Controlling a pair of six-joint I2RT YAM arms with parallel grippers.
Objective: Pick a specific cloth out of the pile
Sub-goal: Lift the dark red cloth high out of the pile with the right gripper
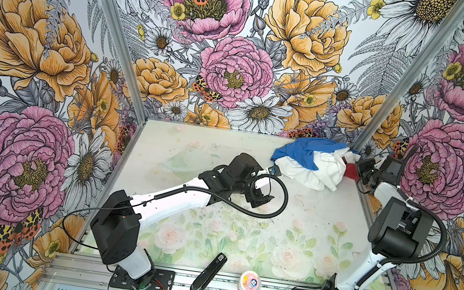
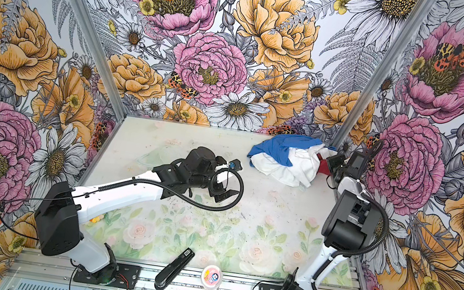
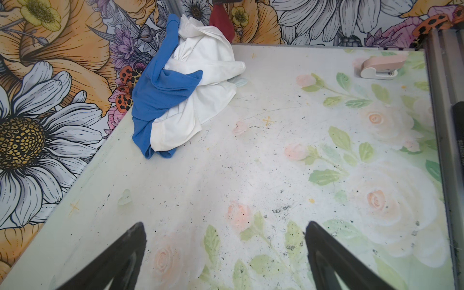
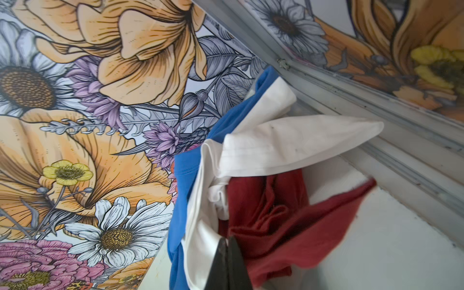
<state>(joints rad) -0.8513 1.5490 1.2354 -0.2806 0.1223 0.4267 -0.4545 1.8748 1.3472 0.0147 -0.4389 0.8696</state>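
Observation:
The pile (image 1: 312, 164) (image 2: 288, 158) of white and royal blue fabric lies in the table's far right corner. The dark red cloth (image 1: 350, 171) (image 2: 323, 166) pokes out of its right side, mostly covered by white fabric. My right gripper (image 1: 359, 171) (image 2: 334, 167) is at that side, shut on a fold of the red cloth (image 4: 276, 221), its jaws pressed together (image 4: 227, 241) beside the white fabric (image 4: 251, 148). My left gripper (image 1: 263, 198) (image 2: 223, 194) (image 3: 225, 223) hangs open and empty over mid-table, left of the pile (image 3: 185, 82). Red cloth (image 3: 222, 22) shows behind the heap.
A black stapler-like object (image 1: 208, 273) (image 2: 173, 268) and a pink-lidded jar (image 1: 249, 283) (image 2: 211, 277) sit at the front edge. A pink stapler (image 3: 379, 66) lies near the front right. Flowered walls and metal corner posts close in behind and right of the pile.

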